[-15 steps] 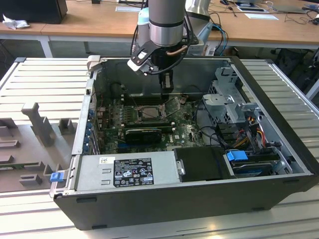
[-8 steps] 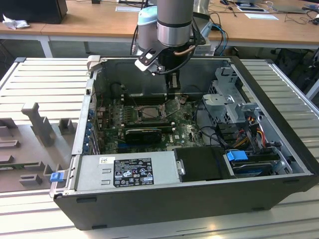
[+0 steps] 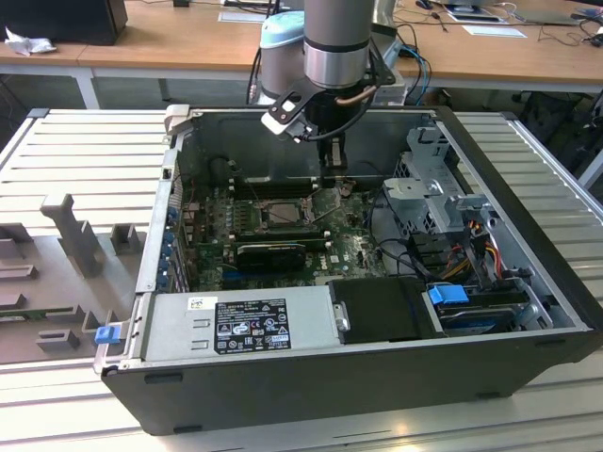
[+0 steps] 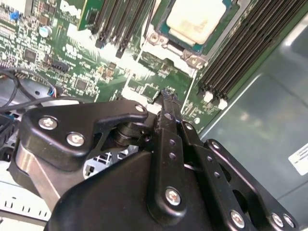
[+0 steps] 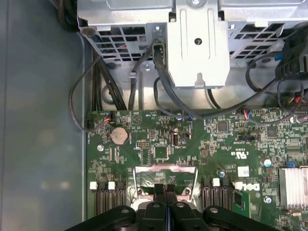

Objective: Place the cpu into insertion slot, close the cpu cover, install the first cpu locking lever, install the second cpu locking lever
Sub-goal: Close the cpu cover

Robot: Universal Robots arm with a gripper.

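A ribbed grey metal counter (image 3: 75, 141) carries a black computer case (image 3: 311, 386), lying open. Inside is a green motherboard (image 3: 358, 250), dense with tiny parts.

Near the board's middle sits the insertion slot (image 3: 256, 215), a square dark-framed socket. The cpu (image 4: 197, 19), a flat, pale silvery square, already lies in it; the second wrist view's edge cuts off part of the chip.

Toward the exterior view's right of the slot, the cpu cover (image 3: 326, 201), a thin, shiny metal frame, stands tilted up, not closed.

Just above the cover's raised edge is the hand (image 3: 335, 179), made of matte black bolted links, with its two fingers (image 5: 162, 191) pressed together and no gap between them. Whether they touch the cover cannot be made out, and the links hide the cover's lower part in the first wrist view.

Further right stands a perforated silvery drive cage (image 3: 438, 188) with black and coloured cables (image 3: 471, 240).
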